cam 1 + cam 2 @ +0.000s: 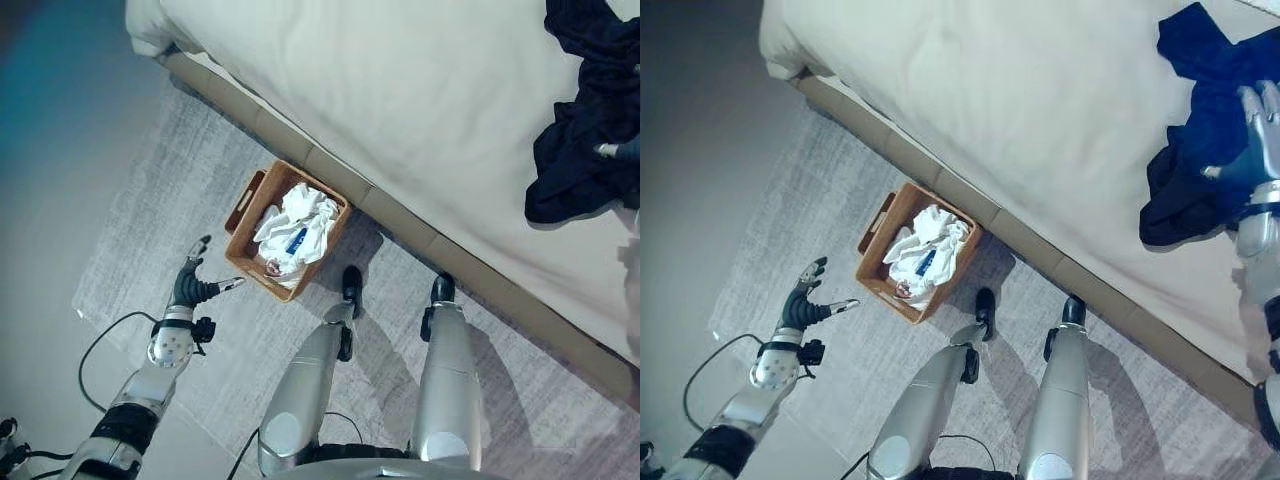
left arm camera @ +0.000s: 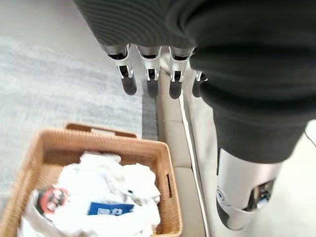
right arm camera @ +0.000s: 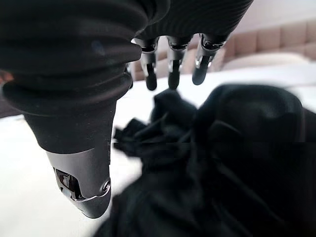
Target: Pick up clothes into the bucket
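Item: dark blue garment (image 1: pixel 1200 130), crumpled in a heap on the bed (image 1: pixel 1020 110), far right of the scene, well apart from the bucket. Receptacle: woven brown bucket (image 1: pixel 247 203) on the grey rug (image 1: pixel 150 200), just beside the bed's edge, already holding white clothes (image 1: pixel 298 228). Right hand (image 1: pixel 1260 135): fingers spread and straight, poised just over the garment and holding nothing; contact could not be told. Left hand (image 1: pixel 190 283): fingers relaxed and apart, empty, near the bucket's left side above the rug. Step in hand, as judged: reaching for the dark garment. Next move would call for closing the fingers on a good fold of cloth, lifting it clear of the bed, then carrying it left and nearer to the bucket.
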Available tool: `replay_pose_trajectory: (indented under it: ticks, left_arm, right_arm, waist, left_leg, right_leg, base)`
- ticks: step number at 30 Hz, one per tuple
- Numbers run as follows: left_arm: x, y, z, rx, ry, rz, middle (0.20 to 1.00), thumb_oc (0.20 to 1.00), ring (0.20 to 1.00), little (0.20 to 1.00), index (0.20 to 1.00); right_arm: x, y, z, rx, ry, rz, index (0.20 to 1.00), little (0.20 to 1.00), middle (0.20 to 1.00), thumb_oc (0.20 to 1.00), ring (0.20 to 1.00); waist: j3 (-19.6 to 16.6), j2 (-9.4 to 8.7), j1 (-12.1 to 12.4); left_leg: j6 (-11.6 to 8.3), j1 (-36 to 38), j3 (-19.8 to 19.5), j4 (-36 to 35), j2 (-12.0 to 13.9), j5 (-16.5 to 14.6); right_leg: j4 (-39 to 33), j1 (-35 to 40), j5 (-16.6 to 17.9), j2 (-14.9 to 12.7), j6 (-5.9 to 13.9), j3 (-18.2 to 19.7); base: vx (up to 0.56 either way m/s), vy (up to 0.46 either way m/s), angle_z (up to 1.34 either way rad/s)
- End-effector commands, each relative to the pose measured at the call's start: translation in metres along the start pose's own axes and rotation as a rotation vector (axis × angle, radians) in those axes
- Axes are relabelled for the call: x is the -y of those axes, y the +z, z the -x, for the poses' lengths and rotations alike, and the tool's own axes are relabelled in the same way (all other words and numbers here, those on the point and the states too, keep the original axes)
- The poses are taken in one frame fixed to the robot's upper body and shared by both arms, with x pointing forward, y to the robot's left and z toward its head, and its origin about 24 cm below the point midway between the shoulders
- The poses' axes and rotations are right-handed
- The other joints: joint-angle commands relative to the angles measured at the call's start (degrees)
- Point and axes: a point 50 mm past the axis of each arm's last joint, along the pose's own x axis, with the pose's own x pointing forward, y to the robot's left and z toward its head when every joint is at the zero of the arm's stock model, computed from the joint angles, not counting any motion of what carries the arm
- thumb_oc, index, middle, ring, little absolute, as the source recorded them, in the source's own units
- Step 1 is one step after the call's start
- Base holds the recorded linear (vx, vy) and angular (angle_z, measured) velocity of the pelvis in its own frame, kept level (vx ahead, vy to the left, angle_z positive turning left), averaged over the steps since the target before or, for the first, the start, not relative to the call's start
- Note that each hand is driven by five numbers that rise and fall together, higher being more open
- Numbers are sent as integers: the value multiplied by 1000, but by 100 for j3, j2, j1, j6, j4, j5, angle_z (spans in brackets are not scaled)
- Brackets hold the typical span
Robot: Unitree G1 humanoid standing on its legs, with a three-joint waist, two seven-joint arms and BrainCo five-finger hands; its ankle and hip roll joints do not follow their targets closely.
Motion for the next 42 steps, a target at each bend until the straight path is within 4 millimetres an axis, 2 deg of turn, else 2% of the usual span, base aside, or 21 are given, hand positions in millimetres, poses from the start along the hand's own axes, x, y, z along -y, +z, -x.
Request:
replay_pose_trajectory:
  ticks: [1, 2, 4, 5, 10, 12, 13, 15, 16, 22, 24, 26, 28, 30, 34, 36, 39, 40, 42]
  left_arm:
    - [15, -15, 14, -70, -3, 43, 1000, 1000, 1000, 1000, 1000]
    - [22, -25, 19, -121, -33, 21, 1000, 1000, 1000, 1000, 1000]
    - [28, -29, 24, -140, -82, 12, 1000, 1000, 1000, 1000, 1000]
    - [28, -32, 25, -158, -104, 2, 1000, 1000, 1000, 1000, 1000]
    - [27, -38, 26, -202, -91, 22, 1000, 1000, 1000, 1000, 1000]
    - [28, -35, 25, -195, -108, 35, 1000, 1000, 1000, 1000, 1000]
    - [30, -35, 25, -195, -127, 33, 1000, 1000, 1000, 1000, 1000]
    - [31, -32, 24, -185, -141, 38, 1000, 1000, 1000, 1000, 1000]
    - [32, -29, 21, -176, -139, 51, 1000, 1000, 1000, 1000, 1000]
    - [36, -17, 11, -140, -128, 83, 1000, 1000, 1000, 1000, 1000]
    - [38, -11, 8, -113, -125, 93, 1000, 1000, 1000, 1000, 1000]
    - [38, -11, 8, -114, -122, 94, 1000, 1000, 1000, 1000, 1000]
    - [38, -9, 6, -103, -119, 94, 1000, 1000, 1000, 1000, 1000]
    - [38, -9, 6, -103, -118, 100, 1000, 1000, 1000, 1000, 1000]
    - [37, -7, 6, -91, -113, 113, 1000, 1000, 1000, 1000, 1000]
    - [36, -7, 5, -87, -99, 111, 1000, 1000, 1000, 1000, 1000]
    - [36, -5, 2, -73, -83, 108, 1000, 1000, 1000, 1000, 1000]
    - [36, -4, 2, -70, -77, 109, 1000, 1000, 1000, 1000, 1000]
    - [33, -2, -1, -57, -65, 107, 1000, 1000, 1000, 1000, 1000]
  right_arm:
    - [45, -8, -23, -97, -166, -145, 1000, 1000, 1000, 1000, 1000]
    - [42, -16, -26, -173, -142, -206, 1000, 1000, 1000, 1000, 1000]
    - [45, -37, -28, -293, -124, -265, 1000, 1000, 1000, 1000, 1000]
    - [36, -44, -26, -352, -52, -270, 1000, 1000, 1000, 1000, 1000]
    - [27, -41, -30, -379, 49, -273, 1000, 1000, 1000, 1000, 1000]
    - [14, -44, -25, -385, 198, -208, 1000, 1000, 1000, 1000, 1000]
    - [9, -46, -23, -390, 278, -161, 595, 595, 595, 595, 595]
    - [8, -47, -23, -398, 310, -143, 247, 247, 247, 247, 247]
    - [8, -49, -22, -417, 320, -141, 200, 200, 200, 200, 200]
    - [8, -45, -25, -408, 330, -165, 200, 200, 200, 200, 200]
    - [13, -35, -33, -370, 291, -185, 200, 200, 200, 200, 200]
    - [15, -31, -36, -358, 274, -198, 200, 200, 200, 200, 200]
    - [17, -15, -43, -288, 240, -234, 200, 200, 200, 200, 200]
    - [19, -10, -46, -264, 233, -239, 200, 200, 200, 200, 200]
    - [43, 20, -62, -126, 98, -322, 200, 200, 200, 200, 200]
    - [66, 44, -68, -6, -20, -369, 200, 200, 200, 200, 200]
    - [87, 57, -67, 84, -158, -401, 200, 200, 200, 200, 200]
    - [100, 68, -66, 141, -225, -413, 200, 200, 200, 200, 200]
    - [110, 79, -62, 207, -285, -435, 200, 200, 200, 200, 200]
  waist:
    - [22, 475, -57]
    - [22, 512, -63]
    - [22, 600, -24]
    - [22, 651, -12]
    - [21, 746, 4]
    - [22, 793, 38]
    - [22, 817, 56]
    - [22, 838, 68]
    - [22, 874, 82]
    - [22, 898, 104]
    - [22, 879, 110]
    - [22, 862, 113]
    - [22, 809, 102]
    - [22, 785, 95]
    - [22, 652, 62]
    - [22, 570, 8]
    - [22, 492, -39]
    - [22, 455, -43]
    - [22, 391, -57]
  left_leg:
    - [-82, 102, -54, 117, 52, -271]
    - [-74, 111, -54, 66, 64, -245]
    - [-71, 136, -83, 1, 52, -209]
    - [-75, 142, -82, -50, 56, -181]
    - [-80, 123, -75, -168, 52, -94]
    - [-79, 72, -112, -179, 32, -50]
    - [-64, 44, -136, -163, 14, -50]
    - [-51, 0, -155, -135, -13, -59]
    - [-34, -69, -166, -59, -61, -78]
    - [1, -317, -152, 254, -176, -158]
    - [14, -448, -114, 397, -199, -192]
    - [18, -469, -103, 433, -196, -198]
    - [19, -484, -116, 414, -194, -189]
    - [15, -479, -120, 396, -186, -179]
    - [17, -443, -101, 392, -172, -188]
    - [20, -432, -95, 453, -184, -222]
    - [27, -390, -95, 537, -195, -284]
    - [31, -350, -93, 549, -196, -306]
    - [32, -298, -79, 597, -189, -336]
  right_leg:
    - [-242, 191, 228, 98, -18, 76]
    - [-224, 166, 213, 106, -30, 68]
    - [-224, 153, 210, 111, -28, 49]
    - [-201, 111, 210, 123, -28, 63]
    - [-104, -26, 185, 121, -48, 99]
    - [-31, -98, 170, 109, -61, 81]
    - [16, -139, 150, 99, -68, 90]
    - [83, -192, 128, 80, -76, 89]
    - [198, -260, 97, 39, -85, 113]
    - [450, -454, 17, -57, -123, 191]
    - [525, -532, -7, -57, -142, 242]
    - [550, -555, 0, -53, -148, 252]
    - [545, -579, 8, -8, -165, 283]
    - [534, -573, 11, 6, -169, 283]
    - [502, -521, 21, 32, -181, 319]
    - [519, -477, 4, 28, -177, 350]
    - [540, -391, -8, 31, -169, 376]
    - [529, -336, -9, 40, -162, 392]
    - [513, -260, 3, 64, -151, 418]
  base:
    - [1, -67, 6]
    - [0, -77, 5]
    - [-10, -69, 6]
    - [-13, -26, 6]
    - [-10, -31, 1]
    - [-16, -51, 1]
    - [-14, -40, 6]
    - [-11, -22, 9]
    - [-15, -10, 6]
    - [-13, -5, 8]
    - [-14, 8, 9]
    - [-8, 7, 7]
    - [0, 0, 0]
    - [0, 0, 0]
    - [0, 0, 0]
    - [0, 0, 0]
    - [-3, 29, -3]
    - [-6, 37, 4]
    - [-8, 32, 5]
